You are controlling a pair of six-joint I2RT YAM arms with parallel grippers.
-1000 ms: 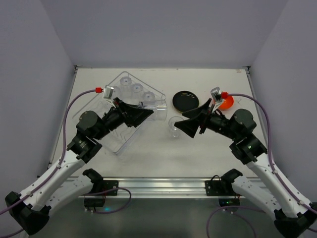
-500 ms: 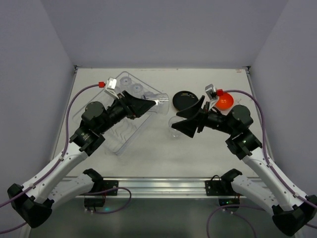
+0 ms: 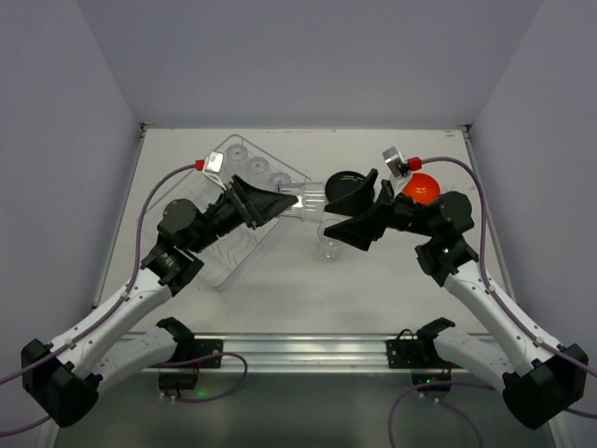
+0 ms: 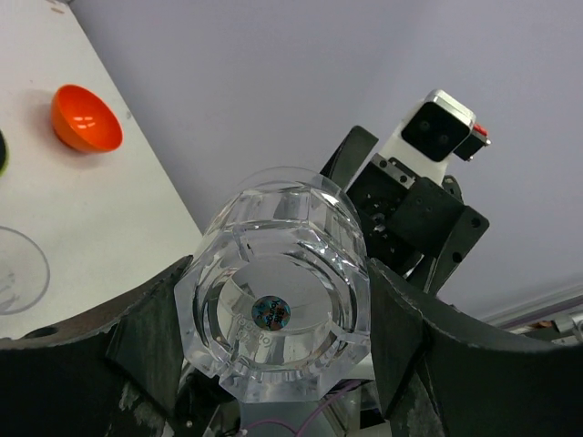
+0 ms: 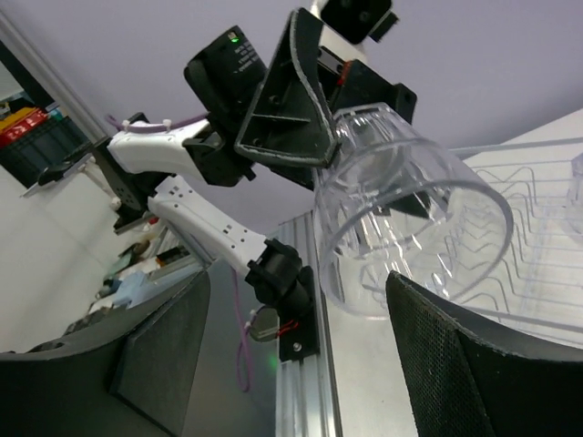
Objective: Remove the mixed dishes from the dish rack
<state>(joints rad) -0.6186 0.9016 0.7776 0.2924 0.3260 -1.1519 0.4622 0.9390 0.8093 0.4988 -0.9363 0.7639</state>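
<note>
My left pincer (image 3: 276, 200) clamps a clear cup (image 3: 303, 197) above the desk (image 3: 280, 280); my right pincer (image 3: 343, 207) gapes empty beside it. Right should grip the rim squarely before left lets go.

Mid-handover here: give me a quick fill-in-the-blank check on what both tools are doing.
1. The left tool is shut on a clear ___.
2. The right tool, facing it, is ___.
3. Outside the rack, on the table, lies a black ___.
Missing words: cup; open; plate.
</note>
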